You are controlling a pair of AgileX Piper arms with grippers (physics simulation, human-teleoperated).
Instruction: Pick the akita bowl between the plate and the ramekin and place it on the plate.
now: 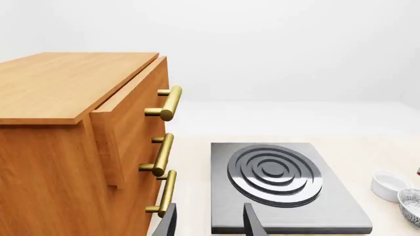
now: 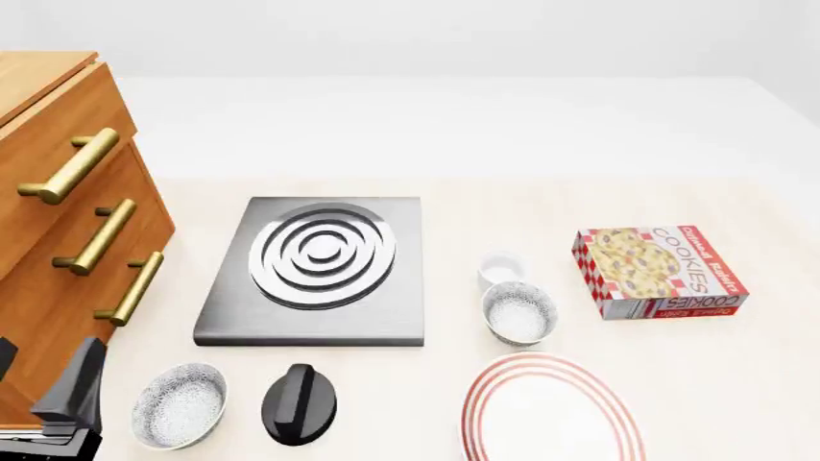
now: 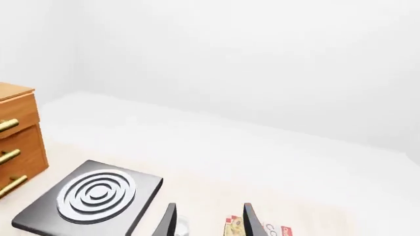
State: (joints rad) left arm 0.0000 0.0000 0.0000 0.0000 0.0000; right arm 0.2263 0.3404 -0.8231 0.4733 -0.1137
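Front view: akita bowl [image 2: 519,313] well right of left tool [image 2: 58,408].

A pale bench [image 2: 717,384] carrying kitchenware, a box and a drawer unit.

At the left edge stands a wooden drawer cabinet [image 2: 52,221] with brass handles; beside it lies a grey burner [image 2: 321,269] with black rings. Near the front sit a speckled bowl [image 2: 180,405] and a black knob [image 2: 299,403]. To the right, the ramekin [image 2: 501,270], the akita bowl [image 2: 519,313] and the plate [image 2: 551,411] form a line, with a cookie box [image 2: 658,272] further right.
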